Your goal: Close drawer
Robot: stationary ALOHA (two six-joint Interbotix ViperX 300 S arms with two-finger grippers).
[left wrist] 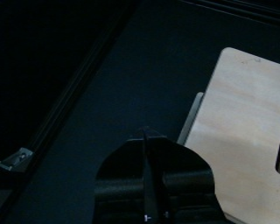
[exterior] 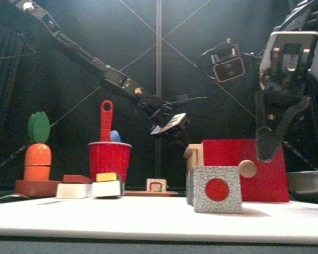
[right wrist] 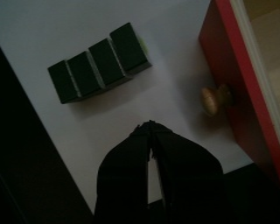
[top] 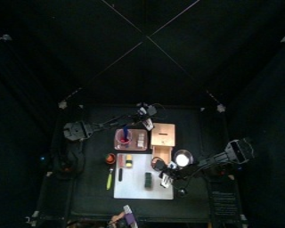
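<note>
Just beside the right fingers (right wrist: 154, 166) (closed): the drawer (right wrist: 241, 83).

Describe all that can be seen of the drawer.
The drawer shows a red front with a round wooden knob. It stands upright in the tan box. The right tool, shut, points near the knob without touching. It is pulled part way out.

Red drawer (right wrist: 241, 79), tan knob (right wrist: 213, 98), white sheet (right wrist: 95, 114).
</note>
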